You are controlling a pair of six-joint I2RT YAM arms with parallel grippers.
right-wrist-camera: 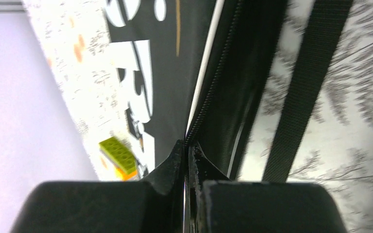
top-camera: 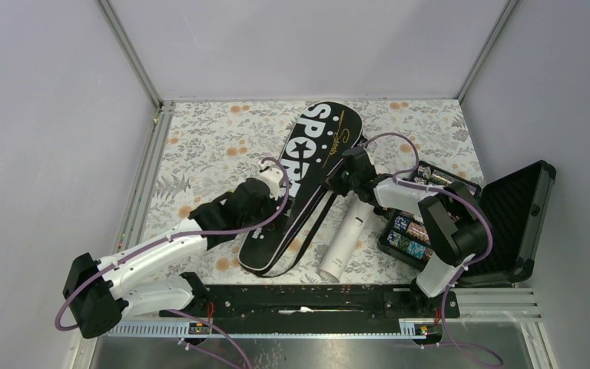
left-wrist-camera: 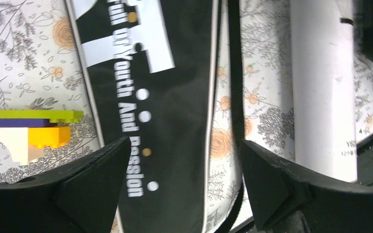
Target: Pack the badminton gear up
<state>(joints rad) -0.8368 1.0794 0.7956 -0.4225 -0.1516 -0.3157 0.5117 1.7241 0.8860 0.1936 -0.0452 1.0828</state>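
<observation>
The black racket-shaped bag [top-camera: 307,173] lettered "SPORT" lies slantwise on the flowered table cover. A long white tube [top-camera: 346,238] lies just right of its narrow end. My left gripper [top-camera: 275,192] hovers over the bag's narrow part [left-wrist-camera: 175,97], open, with nothing between its fingers [left-wrist-camera: 102,165]. My right gripper [top-camera: 336,183] is at the bag's right edge. In the right wrist view it [right-wrist-camera: 187,145] is shut on the bag's zipper edge [right-wrist-camera: 209,92]. The tube [left-wrist-camera: 323,87] shows at the right of the left wrist view.
A black hard case [top-camera: 469,223] of colourful foil-wrapped items stands open at the right. A small stack of toy bricks [left-wrist-camera: 29,131] sits left of the bag, also in the right wrist view [right-wrist-camera: 119,155]. The bag's black strap [right-wrist-camera: 311,87] trails across the cover.
</observation>
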